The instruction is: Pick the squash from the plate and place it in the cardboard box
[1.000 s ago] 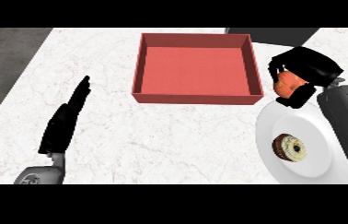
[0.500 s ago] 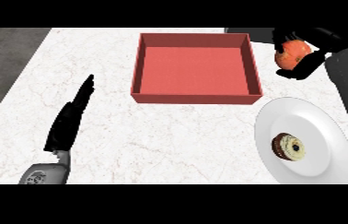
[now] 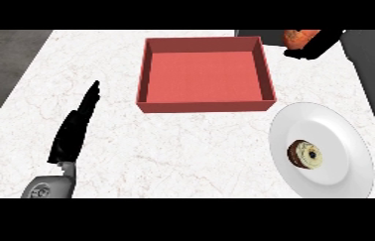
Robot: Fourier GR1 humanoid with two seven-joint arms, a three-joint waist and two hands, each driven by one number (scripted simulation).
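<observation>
A white marbled counter [image 3: 183,146] fills most of the view, with a darker grey strip of floor or wall showing along its left edge and at the top right corner.

The squash [image 3: 298,37], orange-red, is up at the far right, off the plate and held above the counter's back edge. The right hand [image 3: 316,44] is curled round it, dark fingers wrapping its right side and underside, so only the left and upper part of the squash shows. It sits just beyond the box's far right corner, outside the walls, not over the inside.

The box [image 3: 206,74] is a rectangular, open-topped tray with reddish-pink walls and floor, standing at the middle of the counter toward the back. Nothing lies in it.

Nearer, at the right, is a white plate [image 3: 333,136], close to the box's near right corner but apart from it. A small round chocolate cupcake with pale frosting and a dark centre rests on the plate's lower left part.

At the left, well away from the box, the left hand [image 3: 73,131] lies with straight fingers pointing up the counter, wide and holding nothing, its grey wrist at the lower edge.
</observation>
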